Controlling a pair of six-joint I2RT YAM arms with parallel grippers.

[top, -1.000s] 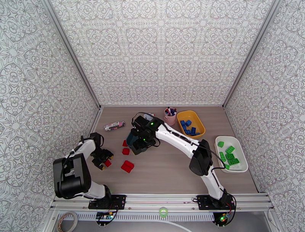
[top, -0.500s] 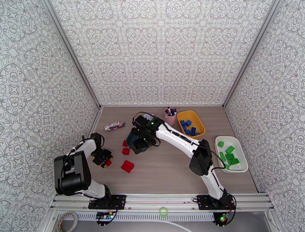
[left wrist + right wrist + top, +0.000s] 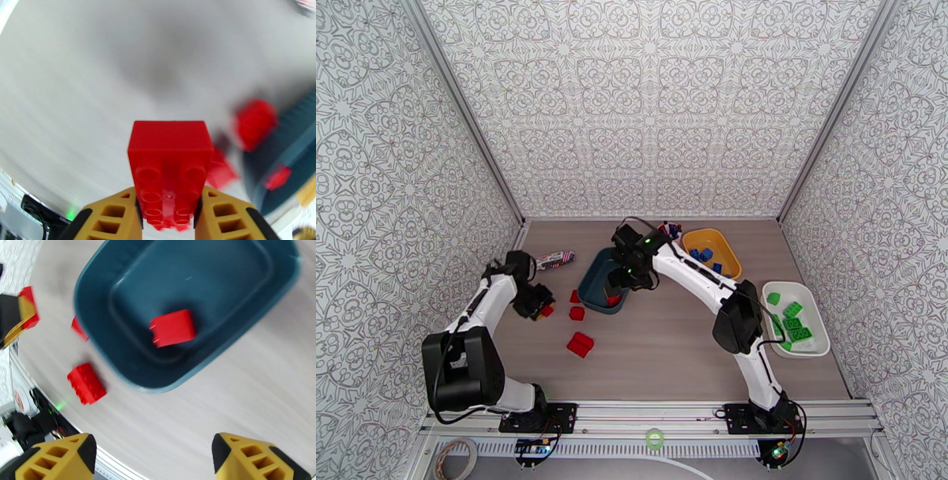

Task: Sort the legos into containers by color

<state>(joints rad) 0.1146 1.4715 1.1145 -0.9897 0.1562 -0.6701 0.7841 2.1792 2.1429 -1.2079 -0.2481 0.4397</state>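
Observation:
My left gripper (image 3: 169,213) is shut on a red lego (image 3: 170,158), held above the table left of the dark teal tray (image 3: 592,294). In the top view this gripper (image 3: 539,305) carries the red lego (image 3: 547,311). My right gripper (image 3: 154,457) hangs open and empty over the teal tray (image 3: 94,311), where one red lego (image 3: 172,327) lies. In the top view the right gripper (image 3: 620,283) stands over the tray's right half. Three red legos (image 3: 574,296) (image 3: 577,313) (image 3: 580,344) lie on the table beside the tray.
The yellow tray (image 3: 727,246) with blue legos stands at the back right. The white tray (image 3: 812,304) with green legos sits at the right edge. A striped packet (image 3: 553,259) lies at the back left, and a pink pen cup (image 3: 673,230) peeks from behind the right arm.
My left gripper moved up and toward the teal tray with its red lego. My right arm swung back and right, uncovering the tray with a red lego lying in it.

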